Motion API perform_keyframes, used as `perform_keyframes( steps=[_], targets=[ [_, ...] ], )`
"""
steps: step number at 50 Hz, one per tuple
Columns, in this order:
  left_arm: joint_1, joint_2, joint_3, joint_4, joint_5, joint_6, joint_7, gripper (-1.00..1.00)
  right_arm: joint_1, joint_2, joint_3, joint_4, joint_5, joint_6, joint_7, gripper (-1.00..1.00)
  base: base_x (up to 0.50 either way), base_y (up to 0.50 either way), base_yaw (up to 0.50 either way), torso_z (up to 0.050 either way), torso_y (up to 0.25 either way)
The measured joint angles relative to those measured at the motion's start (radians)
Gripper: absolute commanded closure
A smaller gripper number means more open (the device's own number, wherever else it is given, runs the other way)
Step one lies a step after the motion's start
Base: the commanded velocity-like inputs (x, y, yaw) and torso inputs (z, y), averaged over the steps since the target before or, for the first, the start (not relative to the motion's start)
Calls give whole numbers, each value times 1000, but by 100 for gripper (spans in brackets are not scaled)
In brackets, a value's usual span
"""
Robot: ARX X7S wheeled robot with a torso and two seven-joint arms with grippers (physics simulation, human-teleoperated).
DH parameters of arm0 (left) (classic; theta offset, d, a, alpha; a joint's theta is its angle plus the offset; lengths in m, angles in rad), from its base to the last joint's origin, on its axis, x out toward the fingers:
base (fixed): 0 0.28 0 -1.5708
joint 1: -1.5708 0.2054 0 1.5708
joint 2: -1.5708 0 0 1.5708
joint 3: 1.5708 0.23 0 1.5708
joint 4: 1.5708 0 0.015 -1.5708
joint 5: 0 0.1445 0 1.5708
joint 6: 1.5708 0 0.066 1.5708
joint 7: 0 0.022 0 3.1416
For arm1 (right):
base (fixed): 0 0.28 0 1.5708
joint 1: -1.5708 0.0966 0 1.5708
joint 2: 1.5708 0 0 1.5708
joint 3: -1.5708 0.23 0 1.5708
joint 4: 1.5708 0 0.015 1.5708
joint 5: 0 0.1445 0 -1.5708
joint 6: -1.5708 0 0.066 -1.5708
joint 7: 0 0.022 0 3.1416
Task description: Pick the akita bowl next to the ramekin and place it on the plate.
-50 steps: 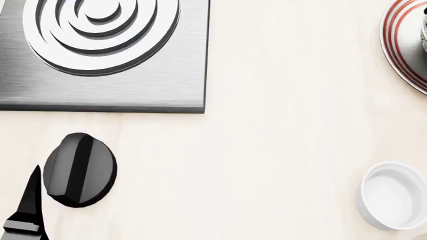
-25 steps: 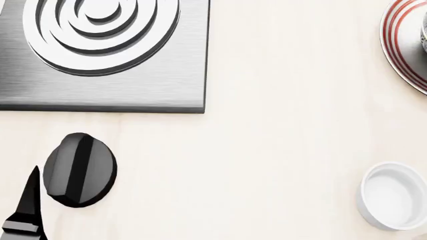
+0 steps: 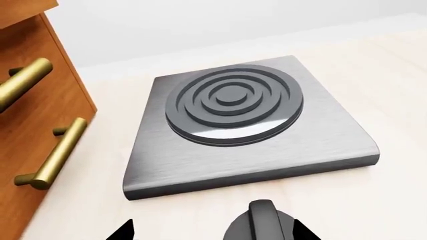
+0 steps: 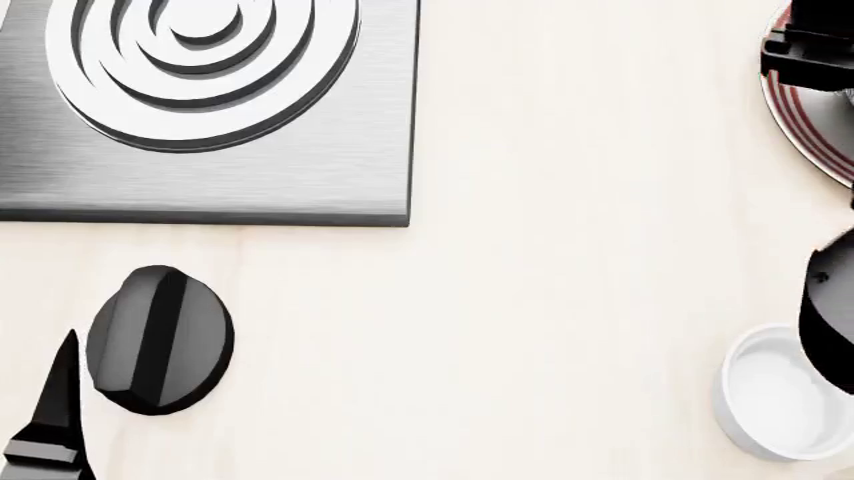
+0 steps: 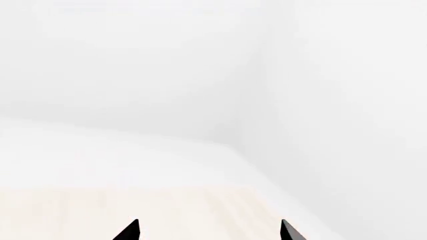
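The akita bowl shows in none of the views, so its place cannot be told. In the head view the plate with red rings sits at the 2 o'clock edge of the pale counter, mostly cut off by the frame and partly covered by a dark part of the right arm. The ramekin stands at 4 o'clock, plain white and upright, with another dark arm piece overlapping its rim.

The right pincer shows only two black tips set wide apart, holding nothing, pointed at a white wall corner above the counter edge. The left pincer likewise shows two tips spread wide and empty, with a black knob between them. Beyond the knob lies a brushed metal hob with a ringed burner, and a wooden cabinet with brass handles stands beside it. In the head view the hob fills 11 o'clock, the knob 8 o'clock.
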State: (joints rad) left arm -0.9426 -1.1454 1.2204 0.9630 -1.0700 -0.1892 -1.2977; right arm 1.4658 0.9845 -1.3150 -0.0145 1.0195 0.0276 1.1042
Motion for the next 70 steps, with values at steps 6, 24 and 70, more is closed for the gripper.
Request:
perform_keyframes(
  steps=[6, 24, 70],
  targets=[
    [1, -1, 0, 0, 1, 1, -1, -100, -34, 14, -17, -57, -56, -22, 45, -100, 0, 0, 0, 0, 0],
    [5, 0, 0, 1, 5, 0, -3, -100, -121, 6, -87, -149, -234, -27, 155, -100, 0, 0, 0, 0, 0],
    [22, -28, -4, 9, 13, 26, 0, -100, -226, -79, -220, -437, -513, 120, 307, -100, 0, 0, 0, 0, 0]
  ],
)
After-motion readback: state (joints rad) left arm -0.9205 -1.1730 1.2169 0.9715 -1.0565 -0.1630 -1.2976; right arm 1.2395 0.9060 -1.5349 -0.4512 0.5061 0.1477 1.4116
